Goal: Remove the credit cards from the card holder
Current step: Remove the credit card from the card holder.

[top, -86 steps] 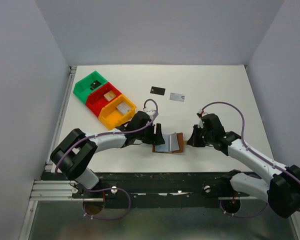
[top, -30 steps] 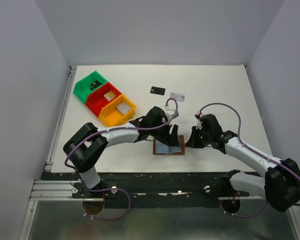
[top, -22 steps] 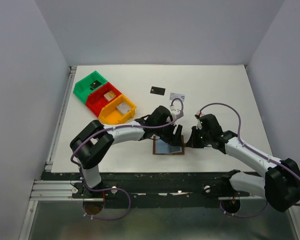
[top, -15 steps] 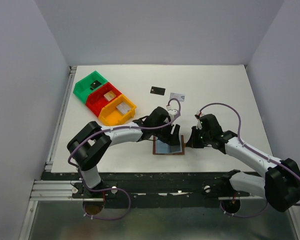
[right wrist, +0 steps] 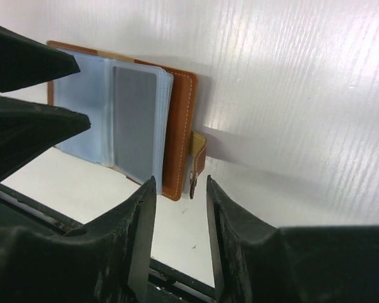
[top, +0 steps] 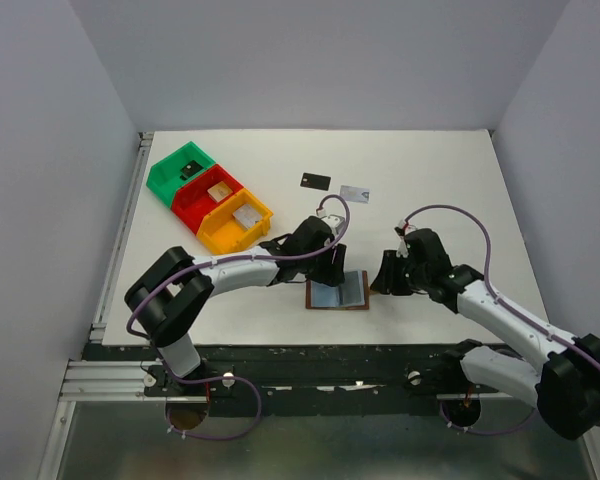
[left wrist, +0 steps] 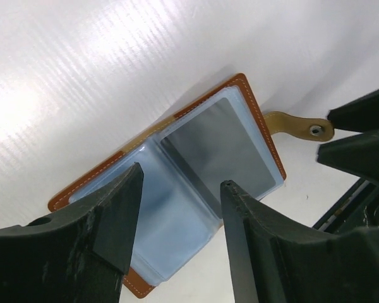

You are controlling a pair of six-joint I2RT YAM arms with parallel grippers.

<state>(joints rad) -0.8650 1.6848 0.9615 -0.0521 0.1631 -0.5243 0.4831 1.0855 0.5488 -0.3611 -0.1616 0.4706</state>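
The card holder (top: pixel 337 293) lies open on the table, brown cover down and grey-blue sleeves up. A dark grey card (left wrist: pixel 220 150) shows inside its right sleeve, also in the right wrist view (right wrist: pixel 134 120). The closing tab (left wrist: pixel 300 126) sticks out on the right side (right wrist: pixel 198 161). My left gripper (top: pixel 329 268) is open and empty, its tips over the sleeves (left wrist: pixel 180 192). My right gripper (top: pixel 380 279) is open and empty, its tips just short of the tab and the cover edge (right wrist: pixel 178 186). A black card (top: pixel 316 181) and a pale silver-blue card (top: pixel 354 194) lie on the table further back.
Green (top: pixel 180 168), red (top: pixel 208 195) and yellow (top: pixel 236 222) bins stand in a row at the back left; small white pieces lie in the red and yellow ones. The table's front edge (top: pixel 330 345) is close below the card holder.
The card holder, half folded up at first, now lies open. My left gripper swung right over it, then drew back to the left. My right gripper stayed by the tab.
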